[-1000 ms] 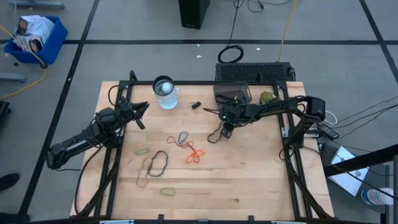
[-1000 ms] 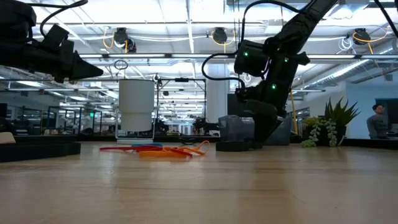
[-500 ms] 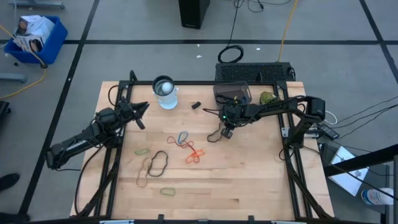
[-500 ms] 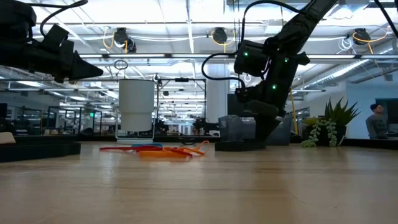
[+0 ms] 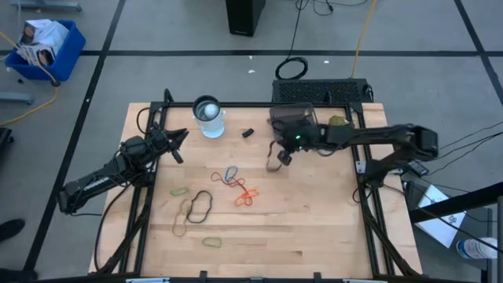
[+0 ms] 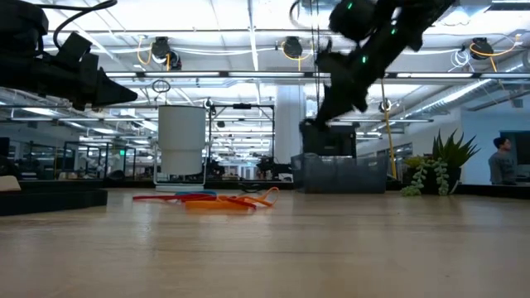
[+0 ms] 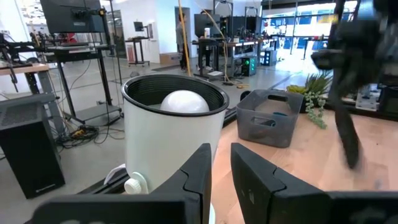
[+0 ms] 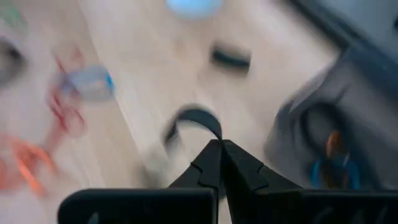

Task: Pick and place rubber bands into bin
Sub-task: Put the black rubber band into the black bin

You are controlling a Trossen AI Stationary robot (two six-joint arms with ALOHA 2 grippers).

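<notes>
jaws pinched together, the right gripper lifts what looks like a thin, limp black rubber band toward the smoky-grey plastic bin; left gripper waits, jaws slightly apart.

table: light wood
bin: smoky grey, translucent
rubber bands: orange-red, blue, black, tan, green
cup: clear/white
grippers: blk

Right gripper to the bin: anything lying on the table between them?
No. In the high view, the right gripper sits just short of the bin; only bare wood between.
</notes>
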